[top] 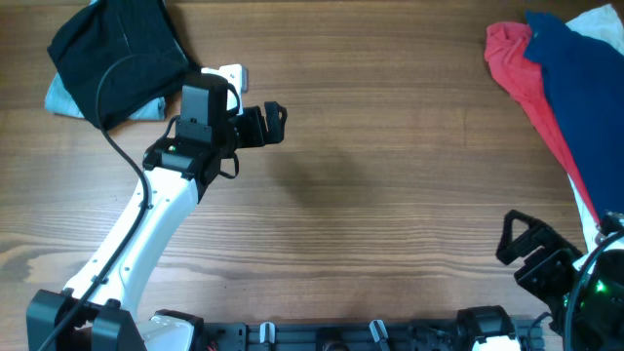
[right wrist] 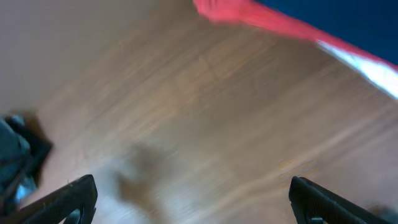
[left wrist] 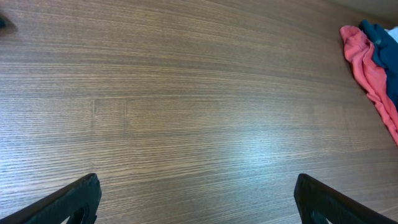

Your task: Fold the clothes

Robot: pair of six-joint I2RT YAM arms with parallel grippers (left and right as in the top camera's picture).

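The black garment (top: 117,54) lies folded in a pile at the table's far left corner, on top of light-blue denim (top: 60,97). My left gripper (top: 271,124) is open and empty, just right of the pile, over bare wood; its fingertips show in the left wrist view (left wrist: 199,202). My right gripper (top: 522,252) is open and empty near the front right edge; its fingertips show in the blurred right wrist view (right wrist: 193,199). The black garment is a dark blur at the left of the right wrist view (right wrist: 15,158).
A red garment (top: 522,73) and a navy-blue garment (top: 580,83) lie heaped at the far right, also in the left wrist view (left wrist: 367,65). A small white tag (top: 232,74) lies beside the black pile. The wooden table (top: 390,175) spans the middle.
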